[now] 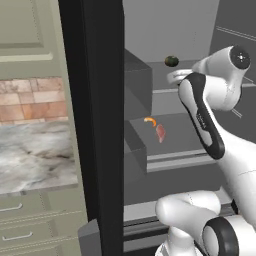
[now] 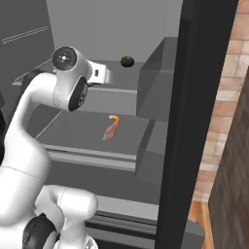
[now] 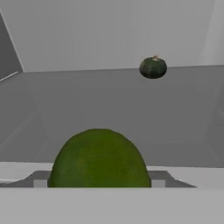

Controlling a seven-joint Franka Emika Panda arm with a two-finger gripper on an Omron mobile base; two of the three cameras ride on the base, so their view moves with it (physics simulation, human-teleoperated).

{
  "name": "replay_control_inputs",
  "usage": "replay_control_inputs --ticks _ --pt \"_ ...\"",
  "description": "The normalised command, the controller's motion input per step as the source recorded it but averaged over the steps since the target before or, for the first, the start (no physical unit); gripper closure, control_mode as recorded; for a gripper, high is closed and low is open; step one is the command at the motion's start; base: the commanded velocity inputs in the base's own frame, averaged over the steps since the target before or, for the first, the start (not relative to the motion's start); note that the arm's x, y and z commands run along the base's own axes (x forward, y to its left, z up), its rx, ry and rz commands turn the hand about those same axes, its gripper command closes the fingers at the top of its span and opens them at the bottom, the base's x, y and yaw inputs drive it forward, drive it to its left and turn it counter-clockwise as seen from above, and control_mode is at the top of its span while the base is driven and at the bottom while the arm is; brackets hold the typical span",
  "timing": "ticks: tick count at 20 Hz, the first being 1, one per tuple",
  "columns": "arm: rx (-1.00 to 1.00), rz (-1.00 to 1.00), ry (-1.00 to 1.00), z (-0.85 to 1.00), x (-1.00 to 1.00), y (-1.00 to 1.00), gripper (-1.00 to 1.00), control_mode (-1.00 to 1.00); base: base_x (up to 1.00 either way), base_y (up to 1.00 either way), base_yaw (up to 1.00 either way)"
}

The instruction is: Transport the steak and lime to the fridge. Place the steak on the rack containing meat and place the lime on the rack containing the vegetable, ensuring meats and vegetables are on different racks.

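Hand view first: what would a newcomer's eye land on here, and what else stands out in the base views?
A big green lime dominates the bottom of the hand view, right at the gripper, apparently held, facing a fridge rack. Toward the back of that rack sits a small dark green squash. In the base views, the rack below carries a reddish steak with a small orange piece beside it.
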Motion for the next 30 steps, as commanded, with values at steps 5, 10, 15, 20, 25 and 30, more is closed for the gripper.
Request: replay_control_inputs --ticks 5,10,15,20,25,30 --pt "0.0 0.0 0.0 -0.22 0.69 0.0 1.0 -1.0 0.0 0.0 0.0" --pt "0.0 0.0 0.01 -0.16 0.59 0.0 1.0 -1.0 0.0 0.0 0.0" --pt "0.0 0.0 0.0 -0.03 0.55 0.0 1.0 -1.0 0.0 0.0 0.0" --pt "0.0 0.0 0.07 -0.1 0.51 0.0 1.0 -1.0 0.0 0.0 0.0" --pt "0.0 0.0 0.13 -0.31 0.41 0.0 1.0 -1.0 0.0 0.0 0.0" --pt "0.0 0.0 0.11 -0.35 0.11 0.0 1.0 -1.0 0.0 0.0 0.0"
